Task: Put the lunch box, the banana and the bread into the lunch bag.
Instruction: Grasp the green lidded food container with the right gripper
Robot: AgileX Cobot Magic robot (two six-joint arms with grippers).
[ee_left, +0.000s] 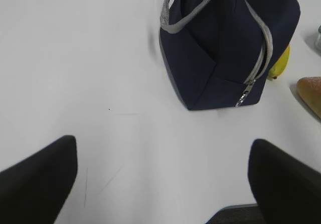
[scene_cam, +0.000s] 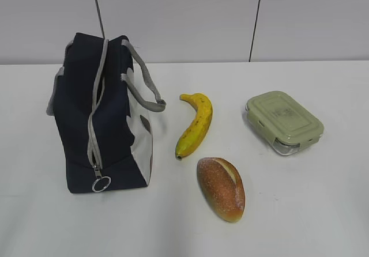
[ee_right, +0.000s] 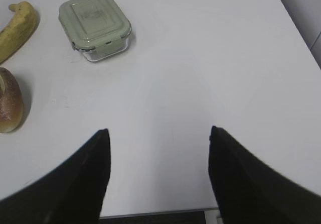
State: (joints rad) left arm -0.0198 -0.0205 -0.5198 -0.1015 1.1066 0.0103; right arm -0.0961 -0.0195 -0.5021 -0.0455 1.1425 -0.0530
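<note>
My left gripper (ee_left: 163,181) is wide open and holds nothing. My right gripper (ee_right: 158,171) is open and empty too. The lunch bag (scene_cam: 101,116) stands unzipped on the table (scene_cam: 323,211). Right of the lunch bag lies the banana (scene_cam: 196,124), then the bread (scene_cam: 221,189), and farthest, the lunch box (scene_cam: 283,122).

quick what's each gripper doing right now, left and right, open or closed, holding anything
Left gripper: open, holding nothing, above bare table short of the lunch bag.
Right gripper: open, holding nothing, short of the lunch box.
</note>
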